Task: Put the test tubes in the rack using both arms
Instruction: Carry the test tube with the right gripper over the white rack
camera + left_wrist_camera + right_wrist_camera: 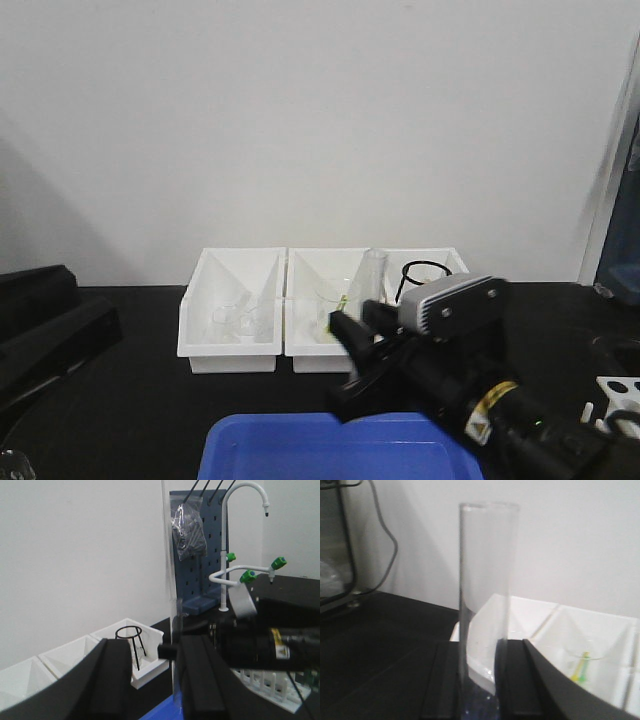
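My right gripper (357, 325) is shut on a clear test tube (372, 274) and holds it upright above the blue bin's far edge, in front of the white bins. In the right wrist view the tube (485, 580) stands between the two black fingers (445, 680), touching both. My left gripper (155, 680) is open and empty. The same tube (169, 590) rises in its view between the finger lines, nearer the right finger. The left arm (50, 320) lies at the far left. The white rack (620, 392) sits at the right edge and also shows in the left wrist view (260, 682).
Three white bins (232, 352) stand in a row at the back, with glassware in the left one and a black ring stand (425, 272) in the right one. A blue bin (320, 450) sits at the front. A white faucet (245, 530) and blue pegboard (200, 555) stand behind the rack.
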Motion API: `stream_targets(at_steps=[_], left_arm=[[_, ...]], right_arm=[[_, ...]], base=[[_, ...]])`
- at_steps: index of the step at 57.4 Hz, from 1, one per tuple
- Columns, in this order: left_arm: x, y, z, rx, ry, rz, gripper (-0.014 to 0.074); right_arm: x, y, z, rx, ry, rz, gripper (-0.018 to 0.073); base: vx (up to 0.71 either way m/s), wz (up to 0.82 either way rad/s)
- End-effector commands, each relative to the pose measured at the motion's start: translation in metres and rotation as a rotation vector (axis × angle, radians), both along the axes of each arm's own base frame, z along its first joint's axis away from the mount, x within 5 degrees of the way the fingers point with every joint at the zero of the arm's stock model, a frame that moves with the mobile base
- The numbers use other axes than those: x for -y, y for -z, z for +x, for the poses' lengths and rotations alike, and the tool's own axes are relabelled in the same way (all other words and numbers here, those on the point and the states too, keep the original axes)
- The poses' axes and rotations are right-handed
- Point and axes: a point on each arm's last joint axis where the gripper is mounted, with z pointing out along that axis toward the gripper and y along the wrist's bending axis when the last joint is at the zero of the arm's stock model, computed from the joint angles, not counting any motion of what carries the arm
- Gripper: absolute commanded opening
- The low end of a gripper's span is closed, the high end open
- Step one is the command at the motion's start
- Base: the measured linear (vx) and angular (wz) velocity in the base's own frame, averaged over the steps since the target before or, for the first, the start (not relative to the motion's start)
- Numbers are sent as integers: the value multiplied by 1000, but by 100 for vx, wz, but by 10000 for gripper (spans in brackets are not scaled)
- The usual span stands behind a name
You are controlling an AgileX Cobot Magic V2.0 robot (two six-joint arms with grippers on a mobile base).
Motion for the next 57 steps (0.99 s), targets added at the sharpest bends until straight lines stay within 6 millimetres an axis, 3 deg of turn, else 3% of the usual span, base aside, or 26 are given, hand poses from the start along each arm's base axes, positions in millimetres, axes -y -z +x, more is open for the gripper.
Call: stream_targets(at_steps=[1, 12, 23, 41, 57], left_arm=[[-2, -16, -3, 62, 3, -56, 293], [-1, -12, -3, 42, 5, 0, 225], [-1, -11, -3, 35, 6, 8, 216], [-1, -8, -3, 32, 8, 41, 216], [-1, -6, -3, 31, 6, 76, 216]], right_arm=[[33, -36, 2, 115, 100, 44, -7], [108, -51, 6, 82, 356, 7, -7], [162, -48, 0, 63, 531, -72, -6], [205, -8, -21, 64, 684, -69, -6], [230, 9, -28, 71, 775, -58, -6]], base=[[0, 0], [0, 0], [0, 0], [0, 0], [0, 0]])
